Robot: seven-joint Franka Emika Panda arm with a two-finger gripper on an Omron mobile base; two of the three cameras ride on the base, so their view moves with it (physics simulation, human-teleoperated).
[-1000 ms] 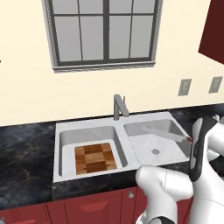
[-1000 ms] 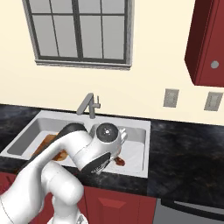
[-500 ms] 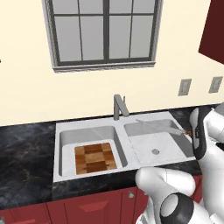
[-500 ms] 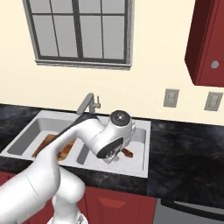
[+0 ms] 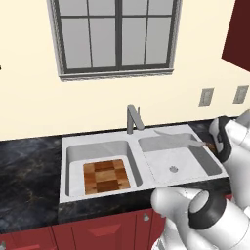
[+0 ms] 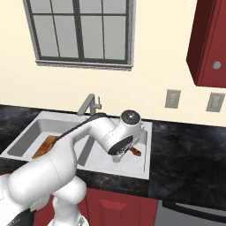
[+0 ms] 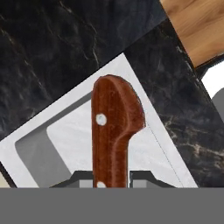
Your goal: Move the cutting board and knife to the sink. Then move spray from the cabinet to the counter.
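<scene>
Our gripper (image 7: 112, 181) is clamped on the knife (image 7: 114, 131), the two dark tips pressing either side of its handle low in the hand view. We hold it above the right corner of the sink (image 5: 193, 166), so the step in hand looks like lifting the knife out of the basin. We should keep the grip firm, bring the blade up level and let go only once it lies flat. The handle is smooth reddish-brown wood with pale rivets and a rounded end. The sink is matte white with rounded walls; the checkered cutting board (image 5: 106, 177) lies flat in its left basin. The counter (image 5: 29, 166) is glossy black veined stone.
</scene>
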